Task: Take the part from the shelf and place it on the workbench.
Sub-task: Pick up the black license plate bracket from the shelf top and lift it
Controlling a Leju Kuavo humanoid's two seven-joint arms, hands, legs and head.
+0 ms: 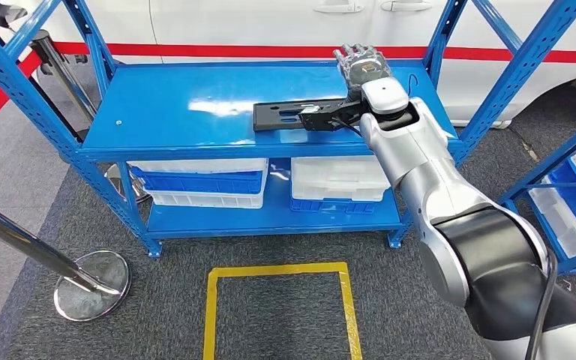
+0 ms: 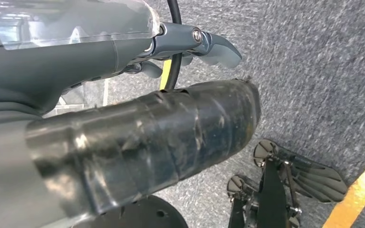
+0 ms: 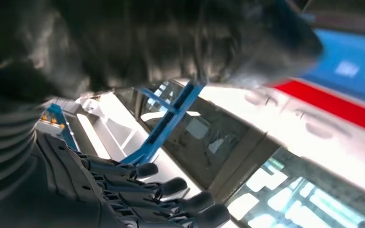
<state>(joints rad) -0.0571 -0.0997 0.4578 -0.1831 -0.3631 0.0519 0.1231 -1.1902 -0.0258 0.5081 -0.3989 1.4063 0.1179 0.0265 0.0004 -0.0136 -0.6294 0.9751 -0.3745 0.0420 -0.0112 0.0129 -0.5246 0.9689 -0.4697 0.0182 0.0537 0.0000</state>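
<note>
Right robot hand point(image 1: 360, 64) raised beside black part point(image 1: 292, 115) on blue shelf point(image 1: 165, 97).

The part point(image 1: 291, 114) is a flat, black, elongated plate with cut-outs, lying flat on the top level of the blue shelf point(image 1: 165, 97), toward its right side, its long axis running left to right.
</note>
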